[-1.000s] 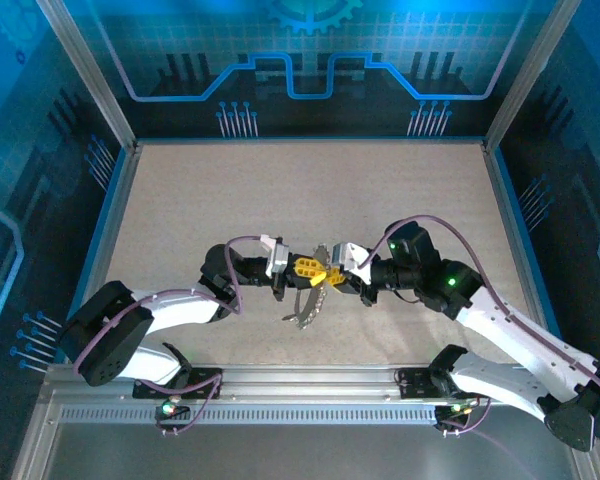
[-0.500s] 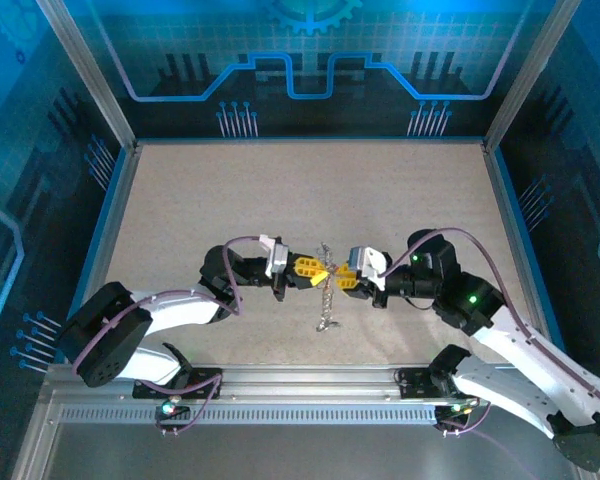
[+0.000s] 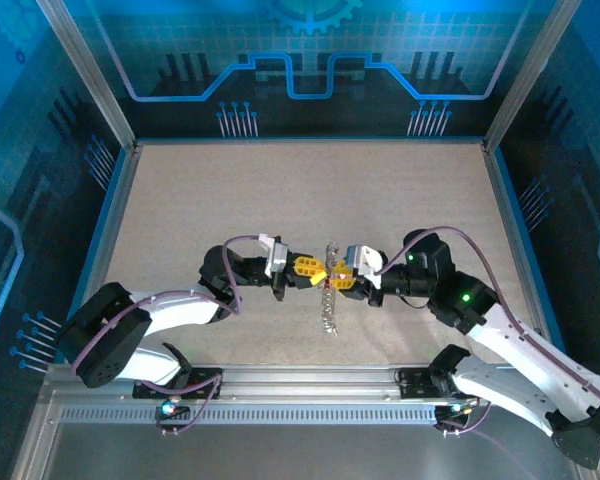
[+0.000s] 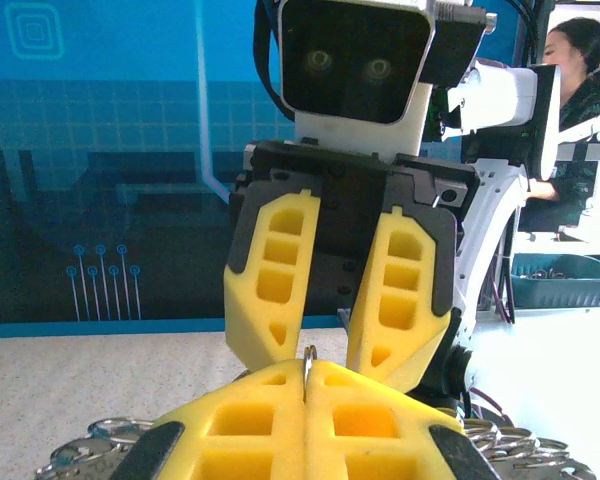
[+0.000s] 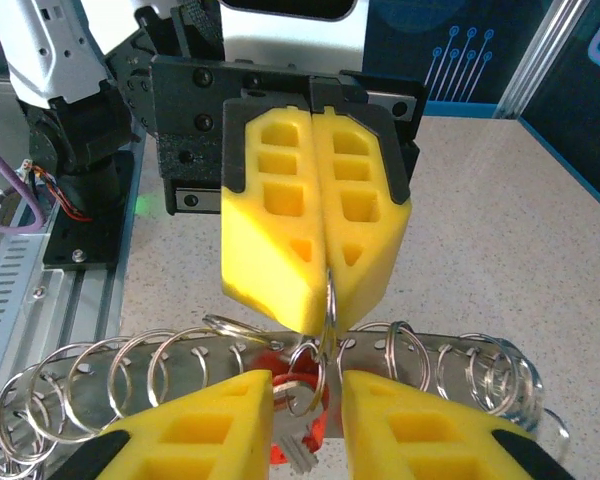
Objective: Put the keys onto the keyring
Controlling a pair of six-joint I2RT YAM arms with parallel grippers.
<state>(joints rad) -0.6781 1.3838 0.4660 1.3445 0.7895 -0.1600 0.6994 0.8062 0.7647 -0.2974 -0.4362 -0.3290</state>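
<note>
Left claw [image 4: 308, 378] clenched on keyring [image 5: 329, 300]. Right claw [image 5: 307, 388] released, straddling red-headed keys [image 5: 315, 432]. I can't tell whether any key threaded yet.

Matt yellow plastic, ribbed and rubbery-looking, on the fingers of the left gripper [image 5: 326, 292] and right gripper [image 5: 306, 420]. Thin polished silver wire for the keyring [image 5: 330, 322]. Bright metal on the keys [image 5: 314, 430], red heads probably plastic, half hidden. Glossy wire in the spare rings [image 5: 150, 365]. Speckled beige table [image 3: 280, 190], matt, faintly grainy.

Open table [image 3: 310, 190] surrounds the left tool [image 3: 318, 270] and right tool [image 3: 339, 281], meeting tip-to-tip.
</note>
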